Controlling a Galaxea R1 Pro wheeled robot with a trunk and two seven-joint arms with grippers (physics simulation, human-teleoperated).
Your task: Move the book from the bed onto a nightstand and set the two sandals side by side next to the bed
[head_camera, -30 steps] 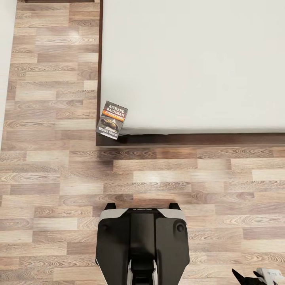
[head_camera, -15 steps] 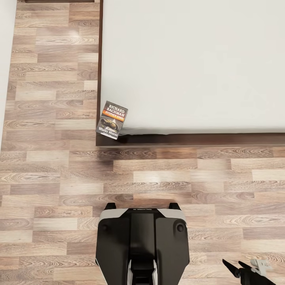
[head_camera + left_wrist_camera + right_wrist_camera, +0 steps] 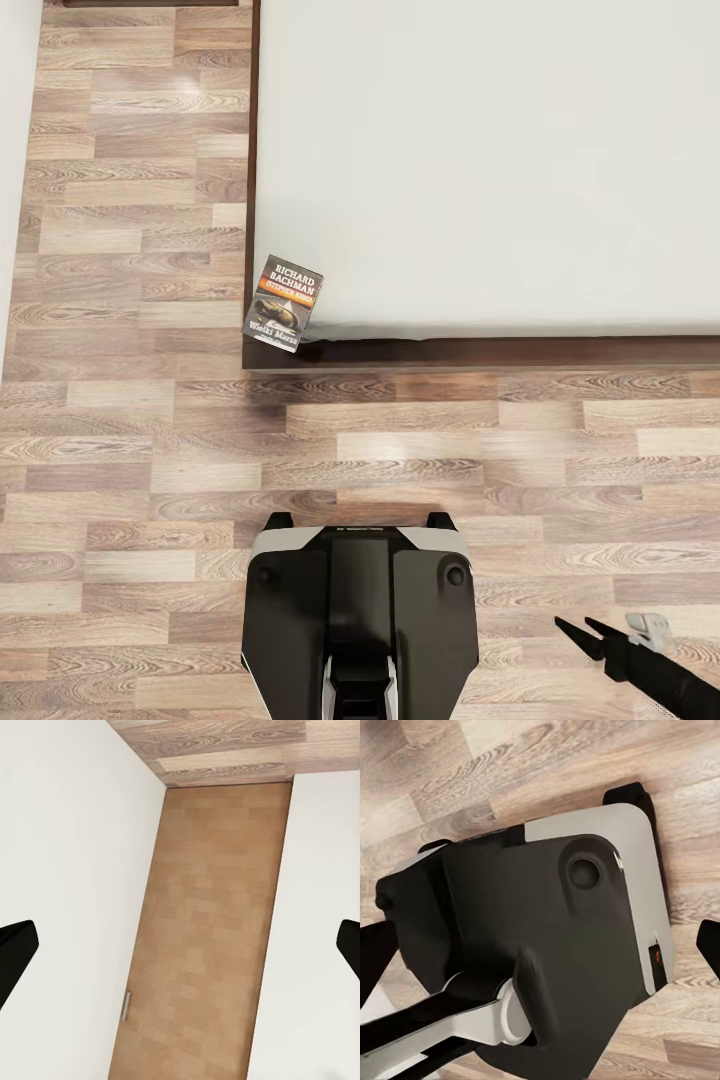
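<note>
Book [image 3: 284, 303] overhanging the bed [image 3: 480, 160] corner!
Open floor [image 3: 130, 440] before the robot; right gripper [image 3: 581, 632] spread, empty; left gripper [image 3: 180, 945] wide, empty.

A home bedroom: a big grey-mattressed bed [image 3: 480, 170] on a dark wooden frame (low-slung) over wood-plank floor [image 3: 130, 450].

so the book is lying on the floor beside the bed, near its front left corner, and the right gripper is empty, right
Not quite. The book is not on the floor: the head view shows it on the bed, overhanging the mattress edge at that front left corner. The rest stands: the right gripper shows its fingers apart with nothing between them.
</note>
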